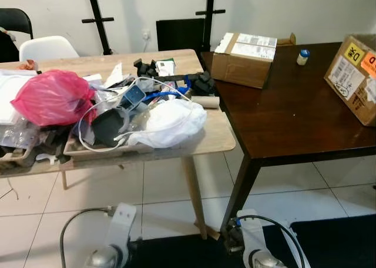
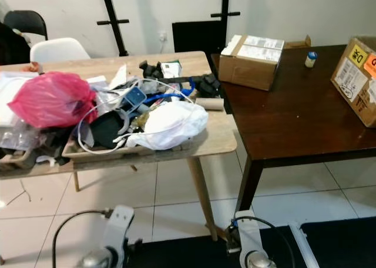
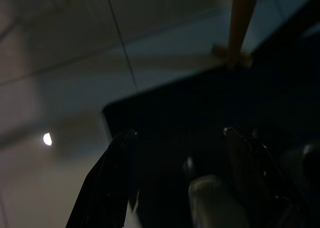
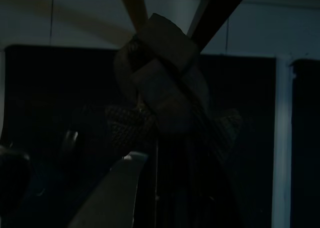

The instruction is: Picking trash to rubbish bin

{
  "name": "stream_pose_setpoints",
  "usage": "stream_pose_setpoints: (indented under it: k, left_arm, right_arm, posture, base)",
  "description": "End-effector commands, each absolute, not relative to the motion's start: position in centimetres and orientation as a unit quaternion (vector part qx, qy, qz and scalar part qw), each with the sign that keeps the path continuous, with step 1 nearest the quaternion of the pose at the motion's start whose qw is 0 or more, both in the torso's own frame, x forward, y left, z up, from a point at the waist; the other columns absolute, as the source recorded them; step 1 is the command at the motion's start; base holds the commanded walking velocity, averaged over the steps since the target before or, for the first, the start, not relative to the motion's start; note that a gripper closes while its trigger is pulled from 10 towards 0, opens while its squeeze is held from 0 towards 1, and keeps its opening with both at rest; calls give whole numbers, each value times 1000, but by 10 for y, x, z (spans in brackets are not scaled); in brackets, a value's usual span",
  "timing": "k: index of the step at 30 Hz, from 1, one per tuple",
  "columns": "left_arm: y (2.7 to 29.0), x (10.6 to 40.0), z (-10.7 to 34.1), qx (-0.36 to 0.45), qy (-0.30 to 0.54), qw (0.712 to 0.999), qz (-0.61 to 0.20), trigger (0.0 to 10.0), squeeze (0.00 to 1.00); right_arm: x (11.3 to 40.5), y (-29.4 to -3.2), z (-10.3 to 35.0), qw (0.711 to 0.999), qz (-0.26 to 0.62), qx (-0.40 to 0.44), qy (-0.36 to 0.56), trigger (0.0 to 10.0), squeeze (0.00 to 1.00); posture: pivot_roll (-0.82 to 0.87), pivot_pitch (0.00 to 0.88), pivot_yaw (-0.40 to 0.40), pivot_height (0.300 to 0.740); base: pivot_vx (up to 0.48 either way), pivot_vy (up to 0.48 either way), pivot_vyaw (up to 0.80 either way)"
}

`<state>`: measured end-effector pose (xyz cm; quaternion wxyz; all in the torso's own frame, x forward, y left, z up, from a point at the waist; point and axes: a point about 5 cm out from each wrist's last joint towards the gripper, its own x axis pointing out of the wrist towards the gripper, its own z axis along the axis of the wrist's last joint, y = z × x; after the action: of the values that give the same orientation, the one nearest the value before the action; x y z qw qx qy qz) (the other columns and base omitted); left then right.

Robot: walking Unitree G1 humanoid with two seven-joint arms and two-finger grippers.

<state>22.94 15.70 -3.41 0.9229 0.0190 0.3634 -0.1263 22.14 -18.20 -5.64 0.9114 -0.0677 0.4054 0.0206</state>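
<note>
Dangling left claw [image 3: 175, 138], fingers apart, over dark mat [image 3: 200, 103]; cluttered table [image 1: 217, 136] ahead.

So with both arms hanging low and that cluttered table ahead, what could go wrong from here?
1. The white plastic bag sits near the light wooden table's front edge, tangled with white cables; pulling it may drag neighbouring clutter off.
2. The pink plastic bag rests atop loose items, so lifting it could topple them.
3. The cardboard boxes on the dark table might be mistaken for trash.
</note>
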Motion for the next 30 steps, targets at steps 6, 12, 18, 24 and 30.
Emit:
stream_pose_setpoints:
  k: [6,12,18,24,30]
  left_arm:
    - [148,228,-40,13,361,923,-134,10000,0]
    - [144,230,-38,7,354,926,-130,10000,0]
    - [142,234,-36,2,348,929,-129,10000,0]
    - [141,237,-34,-2,342,931,-127,10000,0]
    - [142,238,-33,-4,341,932,-125,10000,0]
  right_arm:
    - [224,-185,-56,912,16,-68,403,10000,0]
    - [230,-184,-53,918,25,-73,390,10000,0]
    - [234,-184,-50,921,34,-79,381,10000,0]
    - [237,-182,-48,923,39,-80,375,10000,0]
    - [238,-182,-48,924,40,-79,373,10000,0]
  posture:
    - [-26,75,-2,740]
    - [-30,86,-1,740]
    - [-30,88,-2,740]
    - [-30,90,-2,740]
    - [-30,88,0,740]
  base:
    - [0,-255,0]
    - [0,-360,0]
    - [0,-359,0]
    - [0,-391,0]
    - [0,-455,0]
